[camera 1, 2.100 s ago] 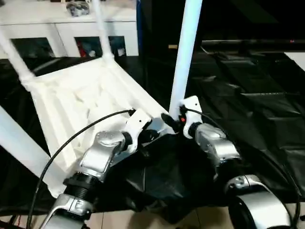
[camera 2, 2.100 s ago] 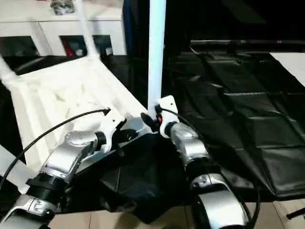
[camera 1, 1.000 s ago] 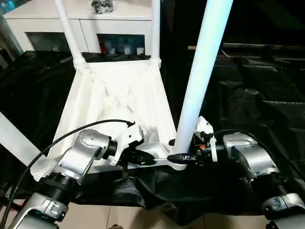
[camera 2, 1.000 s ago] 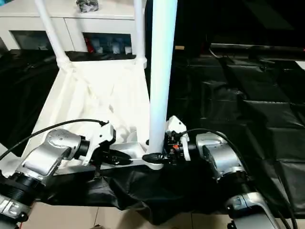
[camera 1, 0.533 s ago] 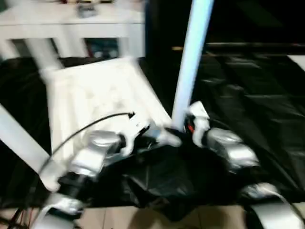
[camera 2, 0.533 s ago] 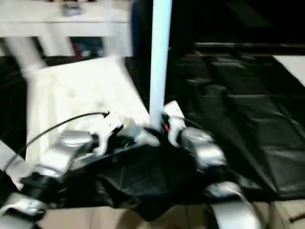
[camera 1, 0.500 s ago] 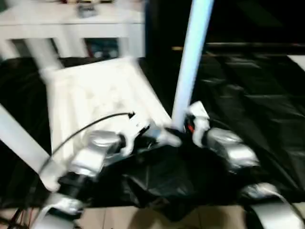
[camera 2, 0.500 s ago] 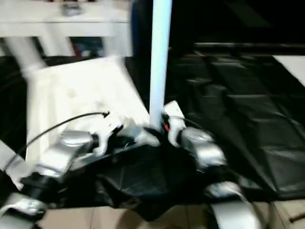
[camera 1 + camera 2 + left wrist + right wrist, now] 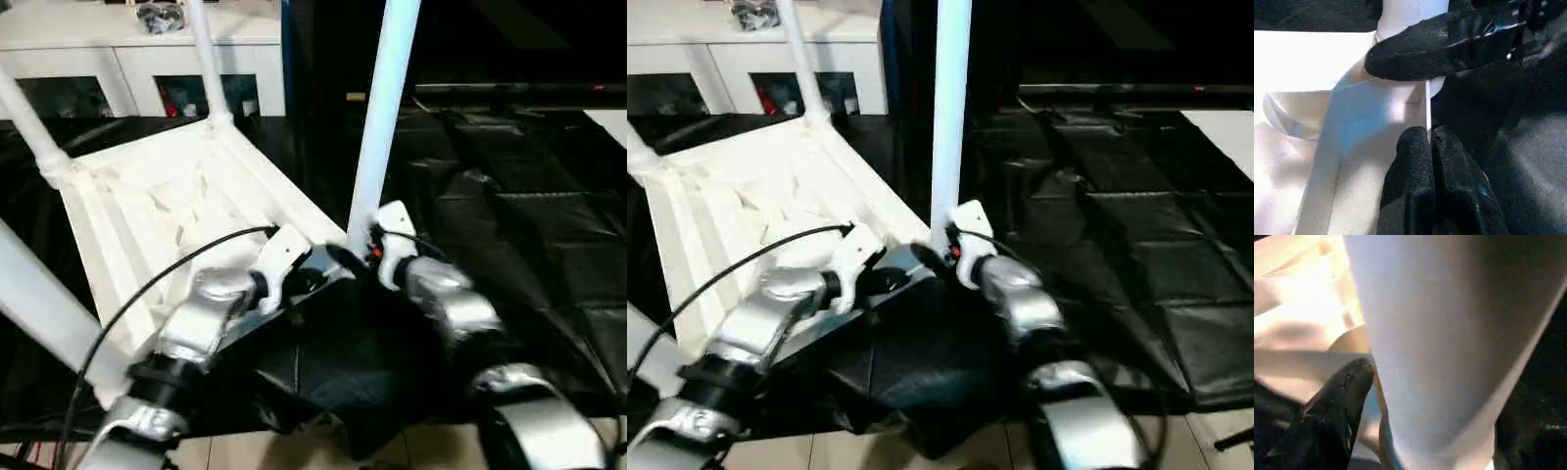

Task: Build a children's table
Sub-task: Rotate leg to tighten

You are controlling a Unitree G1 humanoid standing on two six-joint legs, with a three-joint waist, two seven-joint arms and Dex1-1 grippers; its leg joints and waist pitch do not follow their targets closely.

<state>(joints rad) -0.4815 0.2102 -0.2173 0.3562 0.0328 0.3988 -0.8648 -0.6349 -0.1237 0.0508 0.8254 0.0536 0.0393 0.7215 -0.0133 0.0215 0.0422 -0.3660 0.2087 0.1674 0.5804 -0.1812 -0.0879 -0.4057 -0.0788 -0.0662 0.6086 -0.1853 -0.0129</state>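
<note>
An upturned white children's tabletop (image 9: 176,211) lies with its ribbed underside up on a surface draped in black sheeting (image 9: 529,206), with white legs standing in its corner sockets. The leg that matters now is the near right leg (image 9: 384,108), a long tapered tube whose long axis runs straight up out of the corner socket (image 9: 1396,105) nearest the robot. The right gripper (image 9: 355,257) is at the foot of this leg; from its wrist camera the tube rises directly in front of it, with one black finger (image 9: 1334,406) beside the base where the leg meets the socket. Its jaws straddle the foot of the leg, but whether they are pressing on it or slack cannot be told. The left gripper (image 9: 1427,147) sits just to the other side of the same corner, its two fingers clenched together on the thin edge of the tabletop's rim. The right arm is the nearer one to the leg, so any pushing or twisting to seat the leg would likely fall to it while the left steadies the top. Beyond the tabletop stands a white glass-door cabinet (image 9: 147,59).
</note>
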